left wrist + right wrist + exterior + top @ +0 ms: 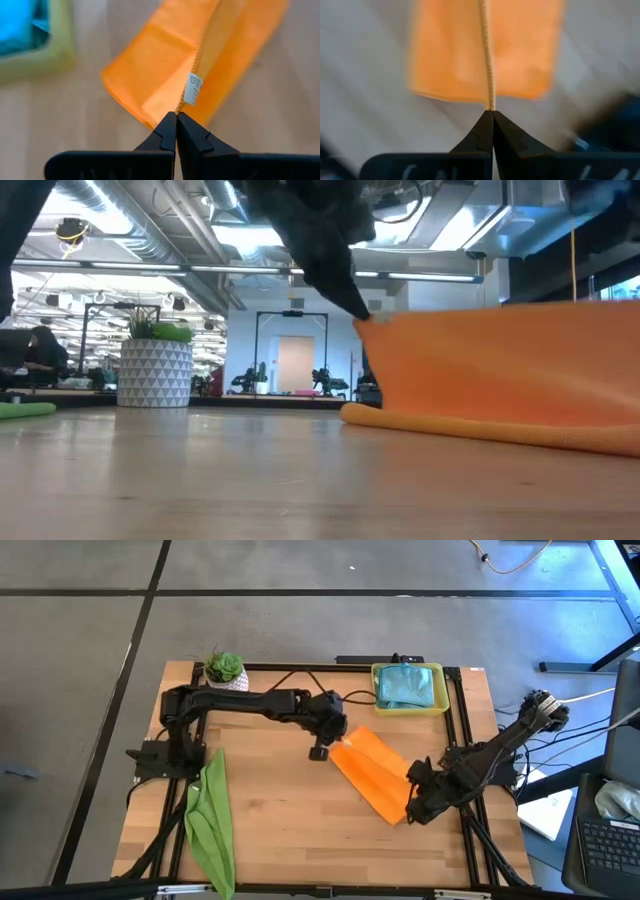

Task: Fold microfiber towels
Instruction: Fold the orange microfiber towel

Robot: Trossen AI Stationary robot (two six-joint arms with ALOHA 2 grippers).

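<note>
Far left, near front edge of light wooden table: lime green microfiber towel, crumpled into narrow strip, long axis front-to-back, draped partly over table's front. Behind it at back-left corner, small green potted plant in white patterned pot. Left gripper reached out to table centre, fingers pinched tight on upper-left corner of orange microfiber towel; in left wrist view, white care tag hangs at the held edge, just past fingertips. Orange towel mid-table, right of centre, folded to long band, long axis diagonal, running from back-left down to front-right; edge lifted upright in low view, fold roll resting on tabletop. At back right, yellow rectangular plastic tray w/ teal cloth bunched inside. Right gripper at towel's front-right end, fingers clamped on stitched hem of same orange towel.
</note>
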